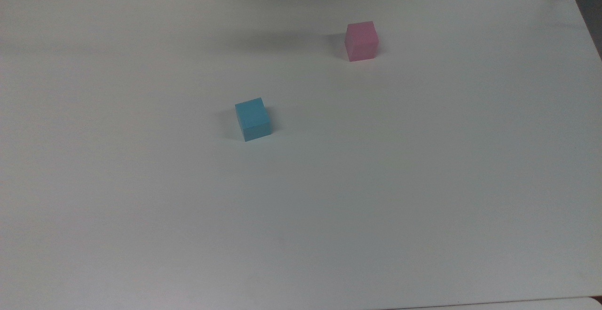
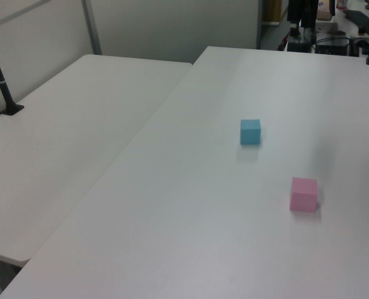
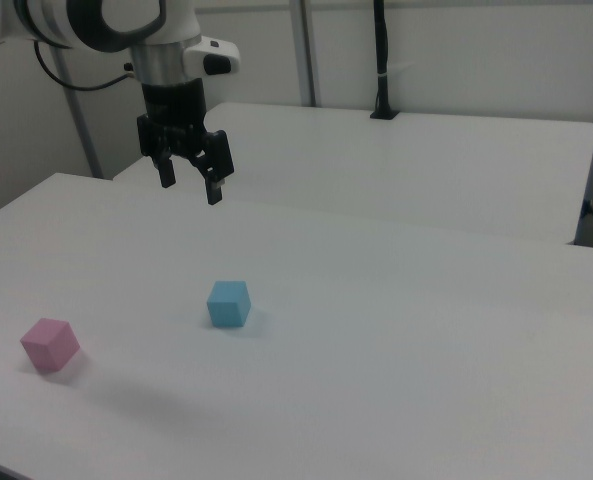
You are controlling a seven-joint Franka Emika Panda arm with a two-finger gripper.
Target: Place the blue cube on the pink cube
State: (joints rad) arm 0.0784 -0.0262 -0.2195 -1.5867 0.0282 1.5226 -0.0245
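Black two-finger claw hangs high above the white desk with its fingers apart, gripping nothing. Beneath it, toward the right view's right, the small matte light-blue cube sits mid-desk. The small matte pale-pink cube rests well apart from it, nearer the desk's edge at the right view's left.

I read this as a lab or office workroom: plain white surface, a second one alongside, partition walls, and what may be cabled equipment far off.
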